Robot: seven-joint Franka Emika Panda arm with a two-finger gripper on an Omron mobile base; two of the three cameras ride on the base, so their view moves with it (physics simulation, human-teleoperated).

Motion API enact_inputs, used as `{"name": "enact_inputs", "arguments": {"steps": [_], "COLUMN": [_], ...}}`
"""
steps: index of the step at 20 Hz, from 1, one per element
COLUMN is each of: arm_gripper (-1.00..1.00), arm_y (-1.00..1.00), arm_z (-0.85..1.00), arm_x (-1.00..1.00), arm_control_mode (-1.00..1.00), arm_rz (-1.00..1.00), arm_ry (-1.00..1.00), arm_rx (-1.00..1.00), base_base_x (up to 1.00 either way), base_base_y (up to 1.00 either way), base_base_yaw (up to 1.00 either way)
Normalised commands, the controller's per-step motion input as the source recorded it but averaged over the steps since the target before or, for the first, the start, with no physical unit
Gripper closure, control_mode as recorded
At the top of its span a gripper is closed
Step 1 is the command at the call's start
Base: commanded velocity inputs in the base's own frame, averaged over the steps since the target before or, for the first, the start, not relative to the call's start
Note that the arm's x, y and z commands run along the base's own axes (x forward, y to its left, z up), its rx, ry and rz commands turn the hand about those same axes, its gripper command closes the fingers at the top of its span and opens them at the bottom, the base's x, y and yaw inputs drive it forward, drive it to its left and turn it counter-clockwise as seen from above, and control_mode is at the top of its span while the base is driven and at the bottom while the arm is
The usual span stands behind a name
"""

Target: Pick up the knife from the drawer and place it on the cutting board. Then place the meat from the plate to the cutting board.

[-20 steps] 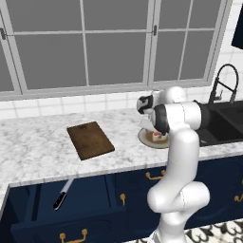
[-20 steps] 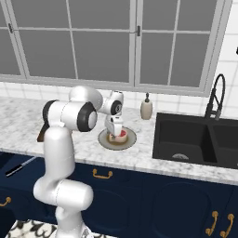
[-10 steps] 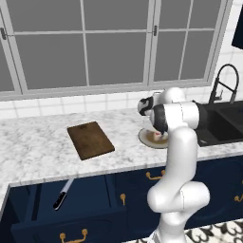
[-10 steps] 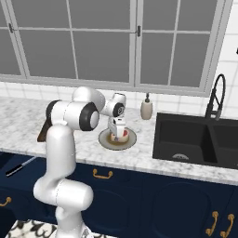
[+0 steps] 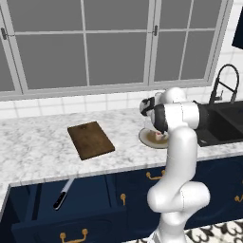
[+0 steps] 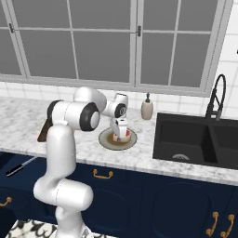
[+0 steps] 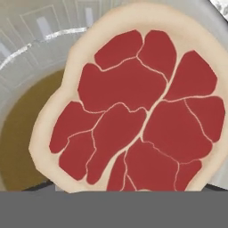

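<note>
Two jobs remain: I hold my gripper (image 6: 120, 137) low over the red, pale-rimmed meat chunk (image 7: 133, 107) on the round grey-beige plate (image 6: 104, 139) to grasp it, jaw state I cannot tell, while the black-handled knife (image 5: 63, 194) lies in the open navy drawer (image 5: 28, 228).

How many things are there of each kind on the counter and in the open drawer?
Knife: 1
Cutting board: 1
Plate: 1
Meat: 1
Soap bottle: 1
Total: 5
</note>
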Motion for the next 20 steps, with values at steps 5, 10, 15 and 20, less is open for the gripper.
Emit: {"name": "enact_inputs", "arguments": {"steps": [5,10,15,20], "arm_gripper": [1.00,1.00,1.00,1.00], "arm_y": [0.00,0.21,0.51,0.67], "arm_z": [-0.14,0.33,0.62,0.42], "arm_x": [-0.22,-0.41,-0.38,-0.10], "arm_control_mode": [-1.00,-1.00,-1.00,-1.00], "arm_rz": [0.00,0.06,0.29,0.44], "arm_ry": [0.00,0.00,-0.03,-0.06], "arm_rx": [0.00,-0.03,-0.07,0.00], "base_base_x": [0.00,0.00,0.00,0.00], "base_base_y": [0.00,0.00,0.00,0.00], "base_base_yaw": [0.00,0.00,0.00,0.00]}}
